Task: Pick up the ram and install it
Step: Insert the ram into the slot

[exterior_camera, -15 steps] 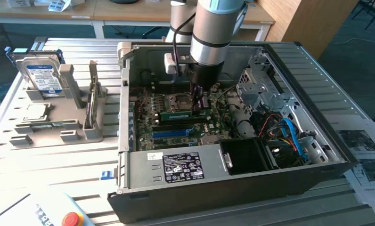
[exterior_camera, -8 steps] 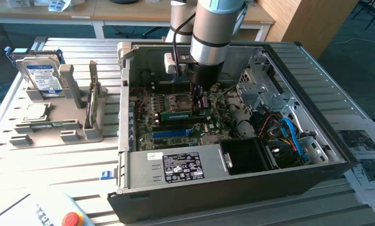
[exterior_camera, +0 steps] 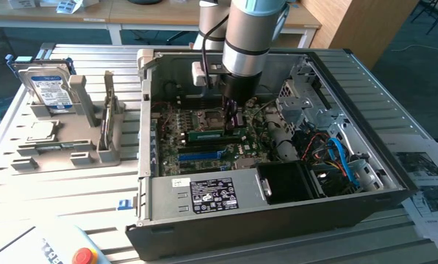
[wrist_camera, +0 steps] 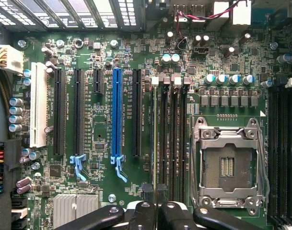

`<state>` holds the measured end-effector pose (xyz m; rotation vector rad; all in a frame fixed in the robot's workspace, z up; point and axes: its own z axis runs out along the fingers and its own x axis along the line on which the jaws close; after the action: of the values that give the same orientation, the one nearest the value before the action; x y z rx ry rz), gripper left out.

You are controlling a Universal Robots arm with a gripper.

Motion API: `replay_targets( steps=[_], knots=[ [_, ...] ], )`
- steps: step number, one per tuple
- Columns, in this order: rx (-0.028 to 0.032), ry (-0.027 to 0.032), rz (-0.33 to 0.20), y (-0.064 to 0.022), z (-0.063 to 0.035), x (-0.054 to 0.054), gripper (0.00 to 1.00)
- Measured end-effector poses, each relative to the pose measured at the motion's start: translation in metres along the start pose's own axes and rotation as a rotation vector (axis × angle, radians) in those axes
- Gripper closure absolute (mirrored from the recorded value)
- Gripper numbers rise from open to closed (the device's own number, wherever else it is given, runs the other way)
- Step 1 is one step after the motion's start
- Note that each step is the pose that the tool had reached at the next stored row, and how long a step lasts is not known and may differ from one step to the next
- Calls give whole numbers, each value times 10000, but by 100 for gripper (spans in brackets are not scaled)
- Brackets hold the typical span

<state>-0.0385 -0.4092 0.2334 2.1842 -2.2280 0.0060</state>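
Note:
My gripper [exterior_camera: 232, 122] reaches down inside the open computer case [exterior_camera: 226, 231], over the motherboard [exterior_camera: 197, 157]. It is shut on the ram [exterior_camera: 206, 133], a thin green stick held on edge. In the wrist view the ram [wrist_camera: 154, 139] shows as a narrow line running away from the fingertips [wrist_camera: 143, 211]. It lies along the outermost of the dark memory slots [wrist_camera: 174, 139], on the side towards the black expansion slots. I cannot tell whether it is seated. A second ram stick [exterior_camera: 108, 113] stands upright in the grey holder [exterior_camera: 65, 157] at the exterior view's left.
The empty processor socket [wrist_camera: 227, 165] lies just beyond the memory slots. A blue expansion slot [wrist_camera: 117, 115] and black ones lie on the other side. The holder also carries a hard drive [exterior_camera: 49, 88] and a square chip [exterior_camera: 41, 131]. Cables [exterior_camera: 340, 157] fill the case's right.

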Motion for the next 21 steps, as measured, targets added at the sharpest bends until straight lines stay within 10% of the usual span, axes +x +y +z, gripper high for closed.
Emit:
replay_targets(
  steps=[21],
  knots=[
    [1, 0, 75, 29, 0, 0, 88]
  ],
)
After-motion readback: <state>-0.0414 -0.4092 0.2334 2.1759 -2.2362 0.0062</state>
